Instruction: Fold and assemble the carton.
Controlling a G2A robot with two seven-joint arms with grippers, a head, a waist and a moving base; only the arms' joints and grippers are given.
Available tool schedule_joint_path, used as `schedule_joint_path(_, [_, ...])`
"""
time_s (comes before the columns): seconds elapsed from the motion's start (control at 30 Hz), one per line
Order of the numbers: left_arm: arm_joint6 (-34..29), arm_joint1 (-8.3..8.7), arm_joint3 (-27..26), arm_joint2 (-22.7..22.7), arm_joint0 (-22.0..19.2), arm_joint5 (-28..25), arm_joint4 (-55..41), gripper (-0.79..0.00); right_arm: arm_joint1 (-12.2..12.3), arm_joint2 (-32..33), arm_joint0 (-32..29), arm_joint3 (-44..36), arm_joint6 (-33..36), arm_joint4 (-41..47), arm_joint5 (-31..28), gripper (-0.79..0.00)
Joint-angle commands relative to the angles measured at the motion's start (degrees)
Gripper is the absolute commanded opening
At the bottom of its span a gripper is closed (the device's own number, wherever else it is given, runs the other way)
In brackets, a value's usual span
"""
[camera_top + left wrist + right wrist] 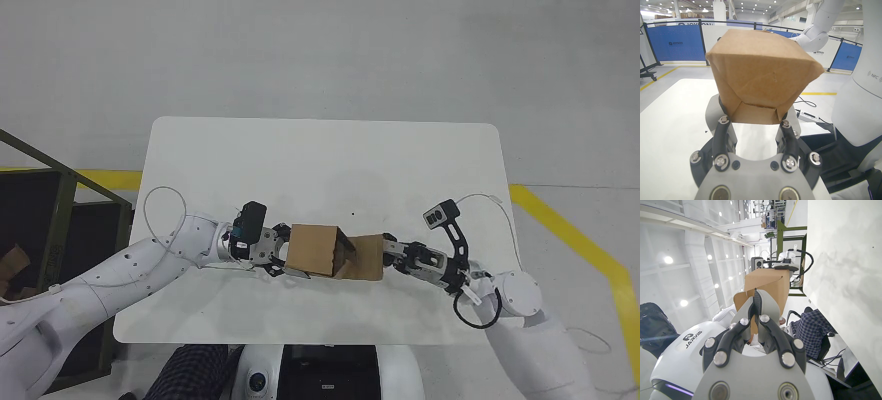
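Carton (pixel 315 250), lower centre of top view, held over the bench (pixel 320 160): I judged it light, stiff, easily creased. Left gripper (pixel 278 260) fingers clamped its end walls; right gripper (pixel 390 250) fingers pressed against one flap (pixel 365 257).

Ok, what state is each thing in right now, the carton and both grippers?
Carton: partly folded, held at one end.
End flap: sticking out, not folded in.
Left gripper: shut on carton's end.
Right gripper: shut, pressing against the end flap.
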Motion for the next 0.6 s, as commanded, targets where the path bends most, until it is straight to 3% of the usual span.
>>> schedule_joint_path(0.0, [0.00, 0.00, 0.00, 0.00, 0.00, 0.00, 0.00, -0.785, -0.09, -0.49, 0.55, -0.53, -0.15, -0.37, 0.33, -0.785])
schedule_joint_path(0.57, [0.00, 0.00, 0.00, 0.00, 0.00, 0.00, 0.00, -0.785, -0.41, -3.03, 1.73, -7.13, -5.08, -7.70, 2.93, -0.785])
